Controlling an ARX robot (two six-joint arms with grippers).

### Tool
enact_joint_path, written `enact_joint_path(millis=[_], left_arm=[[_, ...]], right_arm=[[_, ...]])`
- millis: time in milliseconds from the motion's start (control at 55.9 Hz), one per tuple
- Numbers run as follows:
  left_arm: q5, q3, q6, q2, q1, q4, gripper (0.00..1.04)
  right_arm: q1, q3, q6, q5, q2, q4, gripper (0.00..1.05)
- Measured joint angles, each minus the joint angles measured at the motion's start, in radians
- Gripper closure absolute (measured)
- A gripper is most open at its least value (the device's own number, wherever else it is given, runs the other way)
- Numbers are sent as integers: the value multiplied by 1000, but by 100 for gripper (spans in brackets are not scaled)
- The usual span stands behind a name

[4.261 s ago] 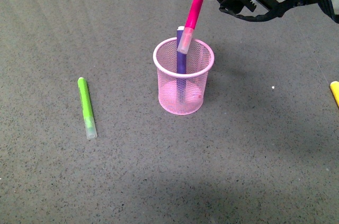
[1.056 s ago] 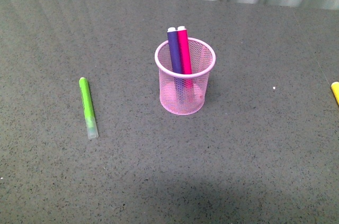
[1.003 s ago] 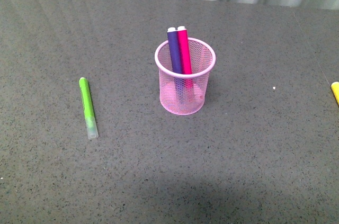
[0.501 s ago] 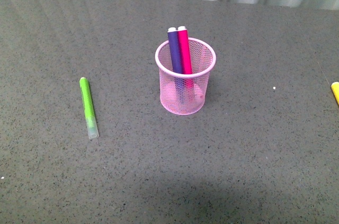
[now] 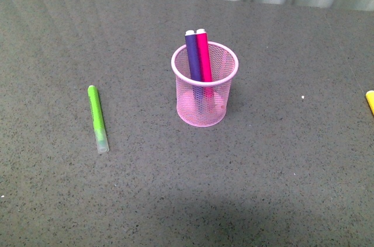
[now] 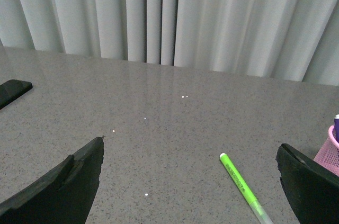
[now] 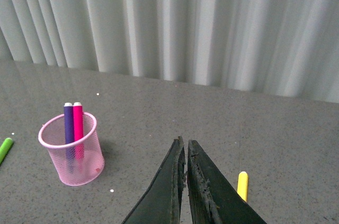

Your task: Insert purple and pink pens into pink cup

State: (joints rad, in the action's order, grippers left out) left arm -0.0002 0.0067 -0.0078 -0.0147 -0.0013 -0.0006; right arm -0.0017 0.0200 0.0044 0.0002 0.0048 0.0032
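The pink cup [image 5: 204,96] stands upright in the middle of the grey table. The purple pen [image 5: 192,54] and the pink pen [image 5: 203,54] stand side by side inside it, leaning on the far rim, tops above it. In the right wrist view the cup [image 7: 74,158] holds the purple pen [image 7: 69,123] and the pink pen [image 7: 78,123]. My right gripper [image 7: 184,144] is shut and empty, away from the cup. My left gripper [image 6: 190,152] is open and empty above the table; the cup's edge [image 6: 331,152] shows beside one finger. Neither arm shows in the front view.
A lime green marker [image 5: 97,118] lies flat to the left of the cup, also in the left wrist view [image 6: 242,186]. A yellow marker [image 5: 369,101] lies at the right edge, also in the right wrist view [image 7: 242,185]. Curtains hang behind the table.
Earlier my right gripper held the pink pen tilted over the cup. Now the pink pen stands in the cup beside the purple one and the arm has left the front view.
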Motion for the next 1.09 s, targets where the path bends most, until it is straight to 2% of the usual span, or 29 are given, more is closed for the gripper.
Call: enact_joint_path(millis=[36,143,215,269,573,1092], left_arm=[[0,0,0,0,0,0,8],[0,0,0,0,0,0,8],[0,0,0,0,0,0,8],[0,0,0,0,0,0,8],[0,0,0,0,0,0,8],[0,0,0,0,0,0,8]], right_arm=[[0,0,0,0,0,0,101],[0,0,-1,0,0,0,77],[0,0,-1,0,0,0,67],[0,0,-1,0,0,0,52],[0,0,-1,0,0,0,7],[0,0,-1,0,0,0,7]])
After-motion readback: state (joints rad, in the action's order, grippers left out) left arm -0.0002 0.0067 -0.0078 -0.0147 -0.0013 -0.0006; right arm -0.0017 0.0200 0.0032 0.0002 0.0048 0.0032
